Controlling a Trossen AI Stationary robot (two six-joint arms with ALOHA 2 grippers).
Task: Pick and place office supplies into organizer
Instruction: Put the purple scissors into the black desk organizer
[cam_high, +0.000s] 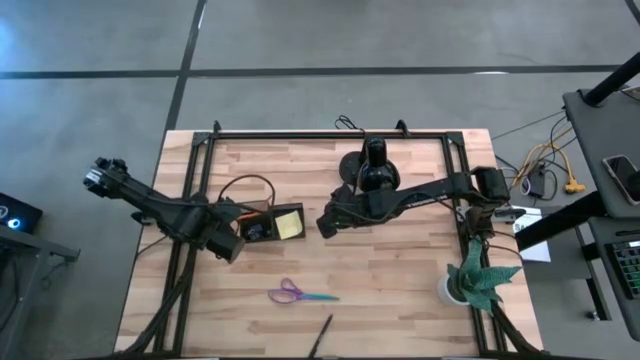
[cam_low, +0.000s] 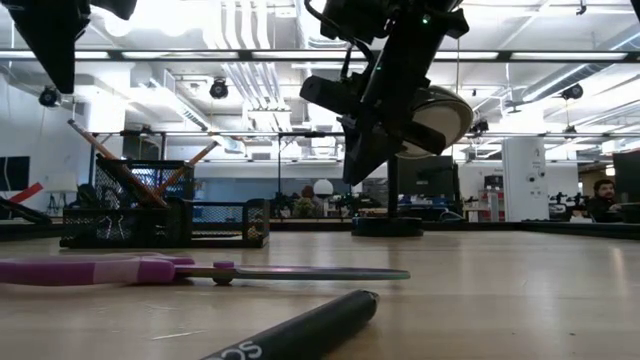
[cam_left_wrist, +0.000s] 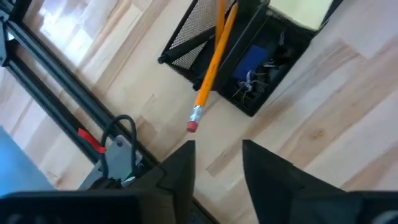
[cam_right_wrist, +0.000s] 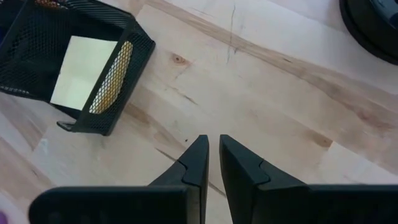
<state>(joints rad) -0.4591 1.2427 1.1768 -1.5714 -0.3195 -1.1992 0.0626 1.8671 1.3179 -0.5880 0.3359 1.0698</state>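
Lay clear of the left hand (cam_high: 238, 243), fingers parted and empty beside the organizer (cam_high: 262, 224): purple-handled scissors (cam_high: 300, 294), long axis crosswise. Right hand (cam_high: 327, 222) shut, empty.

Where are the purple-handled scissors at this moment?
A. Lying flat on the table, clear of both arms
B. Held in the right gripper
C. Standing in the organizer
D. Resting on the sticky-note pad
A. The scissors lie flat on the bare wood, nearer the table's front edge than the organizer, and neither gripper is near them.
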